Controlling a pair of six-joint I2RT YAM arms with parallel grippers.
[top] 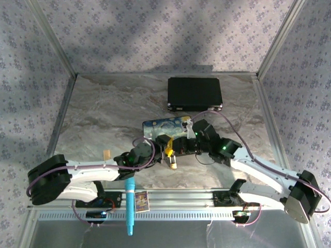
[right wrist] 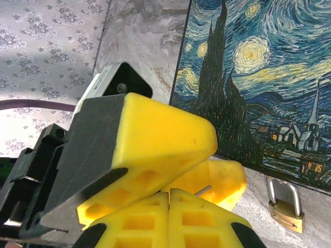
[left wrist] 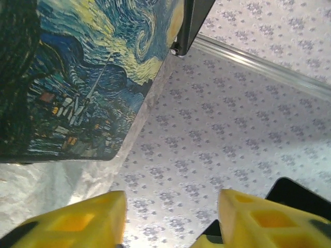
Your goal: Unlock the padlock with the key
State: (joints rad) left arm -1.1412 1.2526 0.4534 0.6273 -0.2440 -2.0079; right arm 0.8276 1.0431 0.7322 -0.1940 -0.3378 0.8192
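The small brass padlock with its silver shackle lies flat on the marble table, just in front of the painted box. From above, the padlock sits below the two grippers, which meet over it. My right gripper is shut, and a thin silver sliver of the key pokes out past its tips. The left gripper's yellow fingers straddle that tip, one above it and one behind. In the left wrist view my left gripper has a wide gap with nothing in it.
A black case stands at the back of the table. The painted box lies just behind the grippers. A tan block sits at the left. A blue pen and a small card lie on the near rail.
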